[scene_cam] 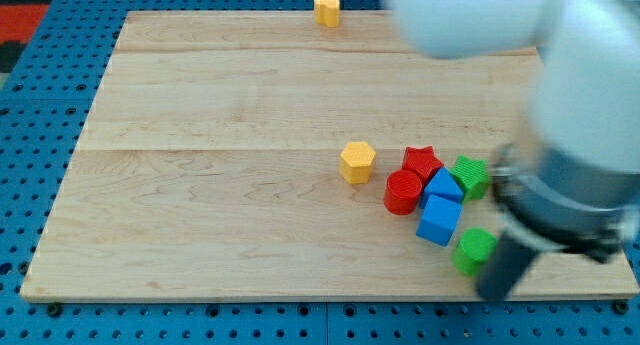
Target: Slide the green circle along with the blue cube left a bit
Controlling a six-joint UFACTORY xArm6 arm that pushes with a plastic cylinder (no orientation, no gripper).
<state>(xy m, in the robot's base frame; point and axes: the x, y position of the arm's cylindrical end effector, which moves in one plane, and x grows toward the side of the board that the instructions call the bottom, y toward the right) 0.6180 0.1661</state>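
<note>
The green circle [474,249] lies near the board's bottom right edge. The blue cube [439,222] sits just up and left of it, touching or nearly touching. My dark rod comes down from the arm at the view's right. My tip [492,294] is just to the lower right of the green circle, very close to it; whether it touches cannot be told because the rod is blurred.
A cluster sits above the blue cube: a second blue block [443,186], a red cylinder [404,192], a red star [422,162] and a green block [470,175]. A yellow hexagon [357,162] lies to their left. Another yellow block [326,8] is at the top edge. The arm's body hides the board's right side.
</note>
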